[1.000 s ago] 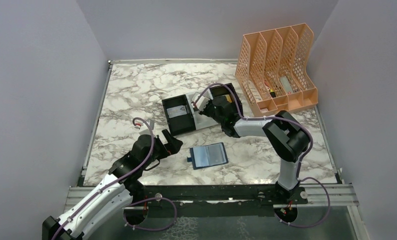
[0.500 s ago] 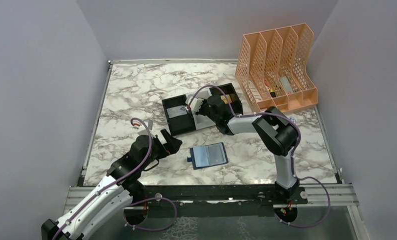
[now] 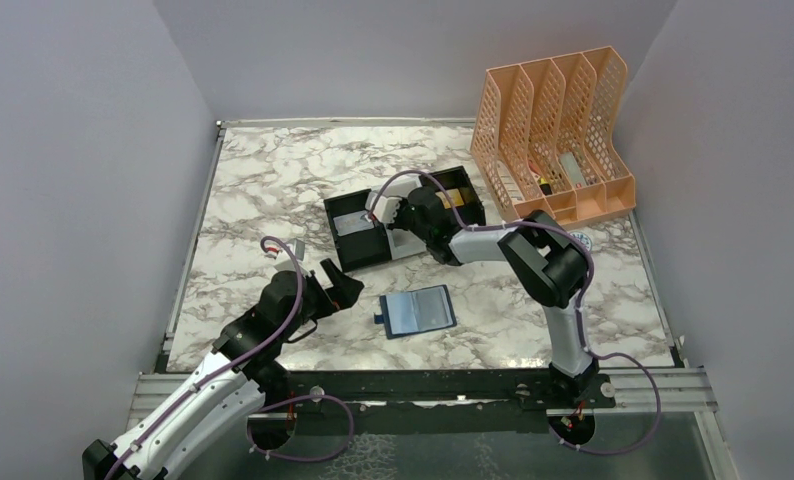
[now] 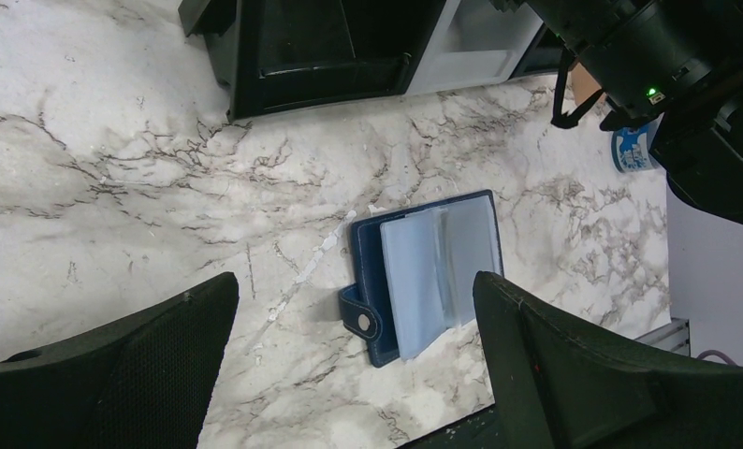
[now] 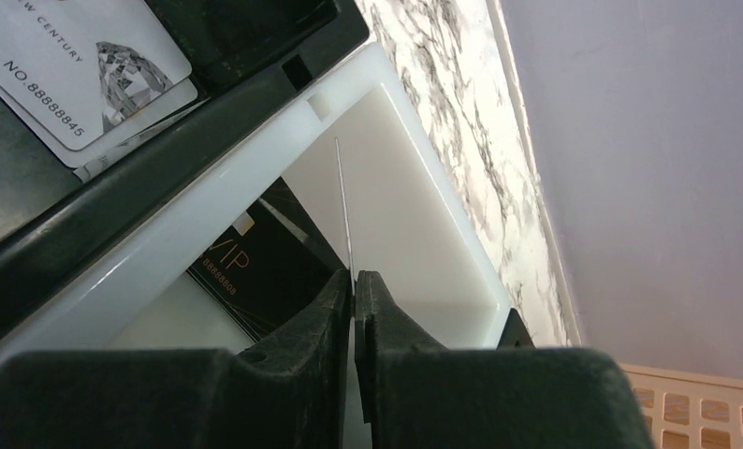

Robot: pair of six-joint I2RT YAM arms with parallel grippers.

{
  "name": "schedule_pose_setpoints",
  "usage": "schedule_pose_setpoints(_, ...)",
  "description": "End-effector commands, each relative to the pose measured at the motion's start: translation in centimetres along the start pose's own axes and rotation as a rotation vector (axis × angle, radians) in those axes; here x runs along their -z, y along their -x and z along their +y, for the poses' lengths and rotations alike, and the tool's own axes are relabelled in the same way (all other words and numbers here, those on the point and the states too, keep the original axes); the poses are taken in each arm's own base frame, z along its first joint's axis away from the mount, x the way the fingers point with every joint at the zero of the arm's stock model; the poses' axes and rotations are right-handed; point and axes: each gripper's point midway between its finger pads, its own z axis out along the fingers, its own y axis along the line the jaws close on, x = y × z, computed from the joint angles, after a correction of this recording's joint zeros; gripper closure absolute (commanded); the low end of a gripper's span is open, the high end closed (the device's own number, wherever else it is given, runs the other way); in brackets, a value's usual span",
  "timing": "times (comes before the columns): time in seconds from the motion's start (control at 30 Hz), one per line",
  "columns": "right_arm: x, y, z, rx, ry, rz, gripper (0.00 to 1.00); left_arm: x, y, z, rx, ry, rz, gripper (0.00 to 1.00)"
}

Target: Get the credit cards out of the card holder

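**Marble table: holder open, cards in the tray**

The marble table (image 3: 273,180) sits between lavender walls, with a peach rack (image 3: 558,140) at its 1 o'clock corner. Readable print shows only in the right wrist view. The silver card (image 5: 78,65) says "NEW CENTURY" and "NO.88888845" beside a diamond picture, and it lies in a black bay of the tray (image 5: 396,187). The dark card (image 5: 246,267) reads "VIP" over small digits and leans in the white middle bay. There the right gripper (image 5: 353,281) has its fingers all but pressed together, and a hair-thin pale line rises from the slit. Whether that line is a card on edge I cannot tell. Only the top view shows the gold card (image 3: 460,194), a yellow sliver in the tray's 3 o'clock bay. The holder (image 3: 418,312) lies open at the tray's 6 o'clock, its snap tab at its own 9 o'clock. It has bare marble all round, and the table's near edge is close by. The left gripper (image 3: 341,280) hangs spread wide at the holder's 10 o'clock, apart from it.
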Motion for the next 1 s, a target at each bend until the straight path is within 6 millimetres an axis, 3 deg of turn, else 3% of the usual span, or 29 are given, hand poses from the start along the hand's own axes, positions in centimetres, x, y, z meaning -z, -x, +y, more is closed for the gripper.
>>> schedule_pose_setpoints(0.0,-0.8,-0.6,1.5,0.059,0.054,0.018,0.91,0.3,1.0,-0.6,0.005,-0.007,-0.031,0.01)
schedule_pose_setpoints(0.33,-0.4,-0.9,1.8,0.099,0.083,0.026,0.88,0.2,0.7,-0.6,0.007,-0.009,-0.018,0.01)
schedule_pose_setpoints(0.5,0.0,0.1,1.7,0.057,0.101,-0.007,0.77,0.1,0.6,-0.6,0.006,-0.008,-0.008,0.01)
schedule_pose_setpoints(0.67,0.2,0.3,1.7,0.035,0.111,-0.01,0.75,0.1,0.4,-0.9,0.006,-0.019,0.006,0.01)
schedule_pose_setpoints(0.73,0.4,0.6,1.8,0.021,0.119,-0.019,0.69,0.1,0.4,-1.0,0.006,-0.024,0.007,0.01)
schedule_pose_setpoints(0.97,0.7,1.7,1.5,-0.017,0.128,-0.053,0.67,0.0,0.0,-0.9,0.006,-0.028,0.02,0.01)
